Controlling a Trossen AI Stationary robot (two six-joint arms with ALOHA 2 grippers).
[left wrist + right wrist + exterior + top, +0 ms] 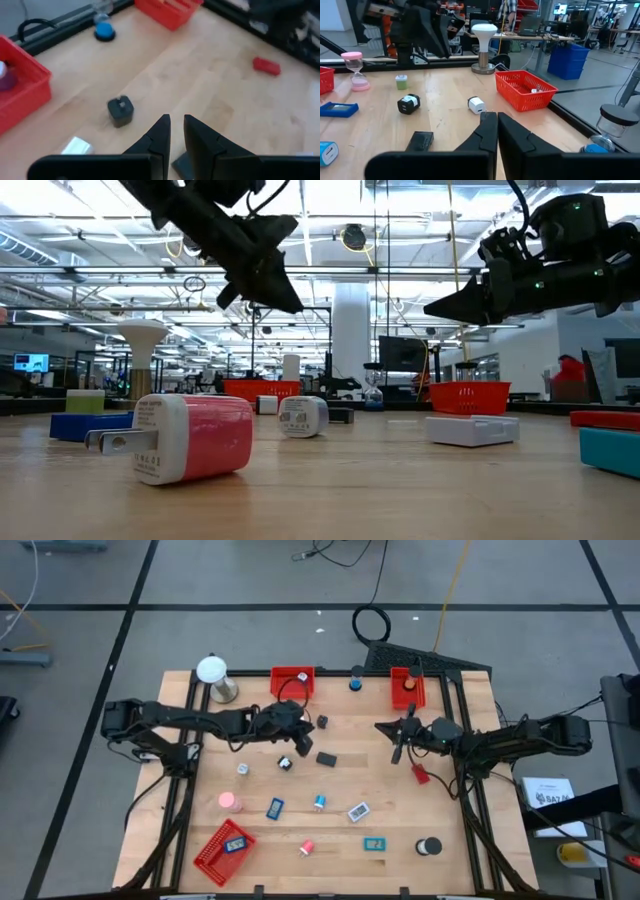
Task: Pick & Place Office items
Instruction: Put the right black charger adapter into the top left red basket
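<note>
Small office items lie scattered on the wooden table (470, 840): a black cube (120, 110), a black flat piece (326, 758), a black-and-white plug (408, 104), a pink plug (190, 438), a blue roll (320, 802) and a red piece (421, 774). My left gripper (176, 122) hovers over the table's middle, above the black flat piece. Its fingers stand a narrow gap apart with nothing between them. My right gripper (496, 120) hangs shut and empty above the table's right half, near the red piece. Both are clear of the tabletop in the low view.
Two red mesh trays (292, 681) (407, 686) stand at the far edge with a blue item (355, 683) between them. A third red tray (223, 850) sits at the near left. A white ball on a silver stand (213, 675) is at the far left. A black roll (429, 846) lies near right.
</note>
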